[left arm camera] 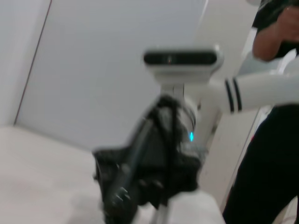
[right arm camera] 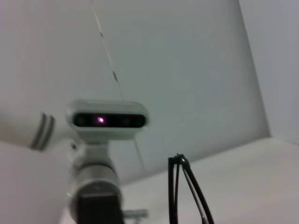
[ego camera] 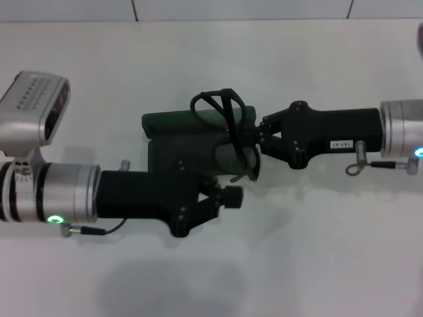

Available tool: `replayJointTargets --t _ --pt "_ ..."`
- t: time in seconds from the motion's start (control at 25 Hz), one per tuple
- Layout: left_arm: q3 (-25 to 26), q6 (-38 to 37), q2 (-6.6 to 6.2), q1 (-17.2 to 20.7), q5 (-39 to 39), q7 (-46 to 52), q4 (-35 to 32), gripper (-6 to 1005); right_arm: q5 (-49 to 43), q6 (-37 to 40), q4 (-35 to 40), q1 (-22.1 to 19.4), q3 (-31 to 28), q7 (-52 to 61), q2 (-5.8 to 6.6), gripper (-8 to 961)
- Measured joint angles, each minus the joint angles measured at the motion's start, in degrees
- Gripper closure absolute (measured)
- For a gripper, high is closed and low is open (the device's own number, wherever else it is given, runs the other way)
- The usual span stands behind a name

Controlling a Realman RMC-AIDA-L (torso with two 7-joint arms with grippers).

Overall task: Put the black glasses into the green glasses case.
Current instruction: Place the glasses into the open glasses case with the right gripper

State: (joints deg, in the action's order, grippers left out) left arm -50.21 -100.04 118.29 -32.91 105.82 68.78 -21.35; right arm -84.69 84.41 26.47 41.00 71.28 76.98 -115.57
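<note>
Placing step. Right hand (ego camera: pixel 254 140) gripped black glasses (ego camera: pixel 228 122) over open green glasses case (ego camera: pixel 178 132). Left hand (ego camera: pixel 228 197), near case, was shut. Next I needed to lower glasses, release.

One black glasses (ego camera: pixel 225 122), one green glasses case (ego camera: pixel 173 124), two claws: left (ego camera: pixel 228 196), right (ego camera: pixel 259 137).
</note>
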Motion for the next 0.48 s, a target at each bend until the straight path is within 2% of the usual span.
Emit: replayJointTargets --t 0.24,0.48 --pt "0.37 3.74 -2.64 4.02 4.29 0.53 -2.42 991 -9.88 -7.41 7.88 2.27 0.83 4.28 -0.15 840" --pt "0.51 4.2 -3.61 7.38 4.08 2.19 -5.09 991 -17.42 -10.08 12.43 7.91 3.16 9.16 -0.26 837"
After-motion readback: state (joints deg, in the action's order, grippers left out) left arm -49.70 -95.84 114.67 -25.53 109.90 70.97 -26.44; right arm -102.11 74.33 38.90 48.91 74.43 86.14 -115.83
